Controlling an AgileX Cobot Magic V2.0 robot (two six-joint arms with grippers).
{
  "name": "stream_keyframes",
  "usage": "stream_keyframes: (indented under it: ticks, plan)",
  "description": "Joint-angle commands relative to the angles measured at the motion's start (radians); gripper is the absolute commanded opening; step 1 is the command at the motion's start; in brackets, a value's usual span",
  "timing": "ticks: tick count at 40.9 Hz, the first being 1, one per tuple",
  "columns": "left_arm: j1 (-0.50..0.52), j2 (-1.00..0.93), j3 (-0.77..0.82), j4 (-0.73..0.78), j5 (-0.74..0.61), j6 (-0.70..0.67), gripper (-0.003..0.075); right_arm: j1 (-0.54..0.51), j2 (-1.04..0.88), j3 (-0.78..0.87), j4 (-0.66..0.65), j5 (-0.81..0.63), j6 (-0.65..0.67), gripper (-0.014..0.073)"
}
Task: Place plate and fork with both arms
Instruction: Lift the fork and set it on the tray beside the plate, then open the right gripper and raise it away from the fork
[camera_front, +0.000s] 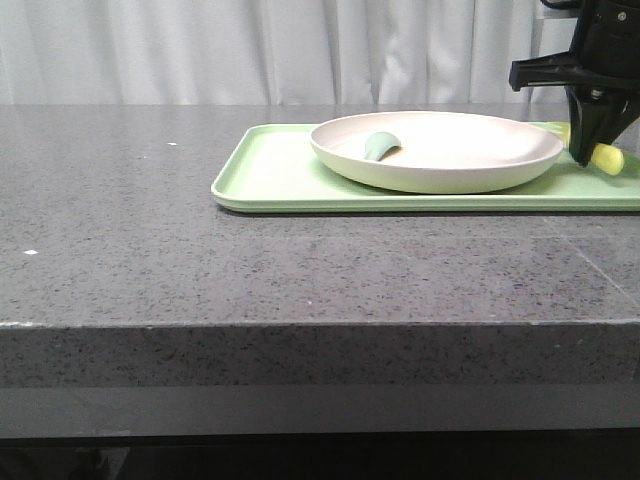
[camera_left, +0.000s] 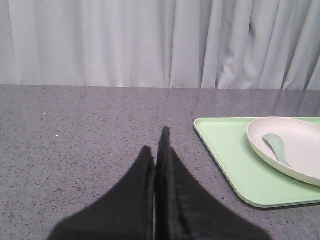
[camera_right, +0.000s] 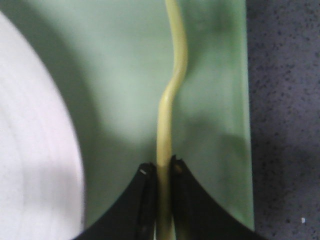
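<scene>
The cream plate (camera_front: 480, 150) sits on the light-green tray (camera_front: 270, 180). It also shows in the left wrist view (camera_left: 305, 145) and at the edge of the right wrist view (camera_right: 30, 150). The pale yellow fork (camera_front: 606, 157) is beside the plate's right rim, low over the tray. My right gripper (camera_front: 583, 158) is opening around the fork's handle (camera_right: 172, 90), with the jaws (camera_right: 162, 167) on both sides. I cannot tell whether the fork touches the tray. My left gripper (camera_left: 156, 145) is shut and empty over bare table, left of the tray, and is out of the front view.
A grey-green rounded utensil (camera_front: 380, 146) lies inside the plate, also seen in the left wrist view (camera_left: 277, 147). The tray (camera_left: 230, 155) covers the right back of the grey stone table (camera_front: 150, 220). White curtains hang behind. The table's front edge is close to the camera.
</scene>
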Motion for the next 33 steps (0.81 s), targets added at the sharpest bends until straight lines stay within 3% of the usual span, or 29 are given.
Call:
stream_keyframes:
  ticks: [1, 7, 14, 29, 33]
  plan:
    - [0.000, 0.004, -0.028, -0.002, -0.086, -0.001, -0.0018, -0.006, -0.050, -0.027, -0.037, -0.023, -0.009, 0.0147]
    - [0.000, 0.004, -0.028, -0.002, -0.086, -0.001, -0.0018, -0.006, -0.048, -0.027, -0.053, -0.023, -0.009, 0.0210]
    - [0.000, 0.004, -0.028, -0.002, -0.086, -0.001, -0.0018, -0.006, -0.046, -0.028, -0.051, -0.024, -0.009, 0.0346]
    - [0.000, 0.004, -0.028, -0.002, -0.086, -0.001, -0.0018, -0.006, -0.146, -0.029, -0.051, -0.003, -0.009, 0.0348]
    - [0.000, 0.004, -0.028, -0.002, -0.086, -0.001, -0.0018, -0.006, -0.192, -0.029, -0.050, 0.000, -0.009, 0.0266]
